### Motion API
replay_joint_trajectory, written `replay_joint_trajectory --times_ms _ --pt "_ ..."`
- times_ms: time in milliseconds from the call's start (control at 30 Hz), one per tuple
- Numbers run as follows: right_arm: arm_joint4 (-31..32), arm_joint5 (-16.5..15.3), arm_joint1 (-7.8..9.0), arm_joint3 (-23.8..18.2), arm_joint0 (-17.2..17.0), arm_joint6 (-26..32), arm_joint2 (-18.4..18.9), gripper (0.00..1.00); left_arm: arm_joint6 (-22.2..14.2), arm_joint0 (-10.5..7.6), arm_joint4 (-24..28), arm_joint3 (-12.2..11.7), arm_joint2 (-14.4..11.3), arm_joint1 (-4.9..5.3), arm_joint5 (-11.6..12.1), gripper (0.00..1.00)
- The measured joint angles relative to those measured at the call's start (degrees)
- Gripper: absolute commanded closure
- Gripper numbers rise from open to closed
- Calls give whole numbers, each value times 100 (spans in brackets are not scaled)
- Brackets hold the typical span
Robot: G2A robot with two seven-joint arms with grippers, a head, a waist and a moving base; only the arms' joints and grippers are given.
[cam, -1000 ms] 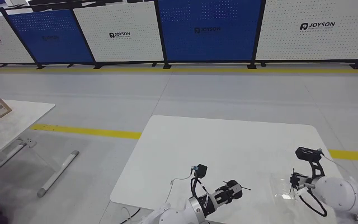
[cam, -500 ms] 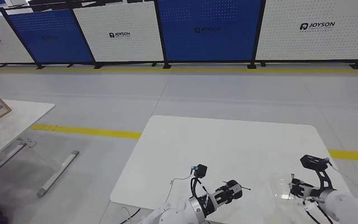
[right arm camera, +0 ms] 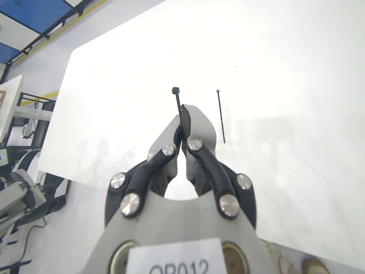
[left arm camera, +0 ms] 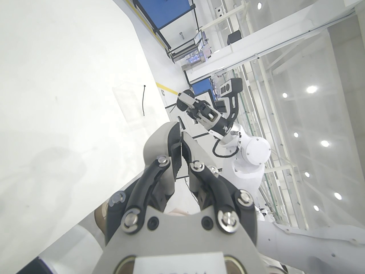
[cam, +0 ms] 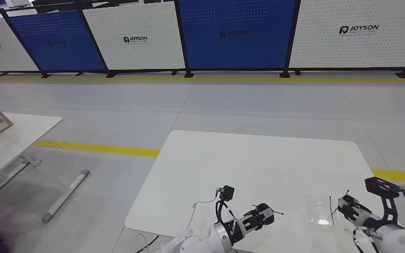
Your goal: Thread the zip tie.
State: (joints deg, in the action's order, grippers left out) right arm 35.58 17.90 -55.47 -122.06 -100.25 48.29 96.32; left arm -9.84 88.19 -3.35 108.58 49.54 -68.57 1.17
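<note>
My right gripper (right arm camera: 184, 109) is shut on a black zip tie (right arm camera: 176, 90), whose square head pokes out past the fingertips. In the top view this gripper (cam: 345, 203) hovers at the table's right front, just right of a clear tray (cam: 318, 212). A second black zip tie (right arm camera: 221, 115) lies flat at the tray's edge (cam: 331, 205). My left gripper (left arm camera: 180, 128) sits at the table's front edge (cam: 264, 214), its fingers pressed together on a thin black zip tie that sticks out on both sides. From the left wrist, the right gripper (left arm camera: 196, 106) shows beyond the loose tie (left arm camera: 143, 99).
The white table (cam: 253, 164) is bare apart from the tray and the loose zip tie. Grey floor with a yellow line and blue and white pegboard panels (cam: 234, 31) lie beyond it. Another white table (cam: 19, 136) stands far left.
My right arm has drawn back to the right, away from the tray, carrying its zip tie. The loose tie stays by the tray. The left arm has not moved.
</note>
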Motion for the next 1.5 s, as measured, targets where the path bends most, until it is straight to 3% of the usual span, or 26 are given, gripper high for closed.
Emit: replay_joint_trajectory --times_ms 400,467,600,767,1367,1500 --pt "32 42 -17 -6 -37 -146 -27 100 0 0 0 0 0 0 0 100" --pt "-111 134 -65 -30 -99 -602 -51 100 0 0 0 0 0 0 0 100" --pt "-919 161 -249 -22 -522 -2171 53 100 0 0 0 0 0 0 0 100" --pt "-866 158 -422 -142 -1094 -3451 -146 100 0 0 0 0 0 0 0 100" --pt "-885 122 -444 -151 -1106 -3546 -170 100 0 0 0 0 0 0 0 100" --pt "-1291 -175 -547 -182 -1212 -4511 -191 100 0 0 0 0 0 0 0 100"
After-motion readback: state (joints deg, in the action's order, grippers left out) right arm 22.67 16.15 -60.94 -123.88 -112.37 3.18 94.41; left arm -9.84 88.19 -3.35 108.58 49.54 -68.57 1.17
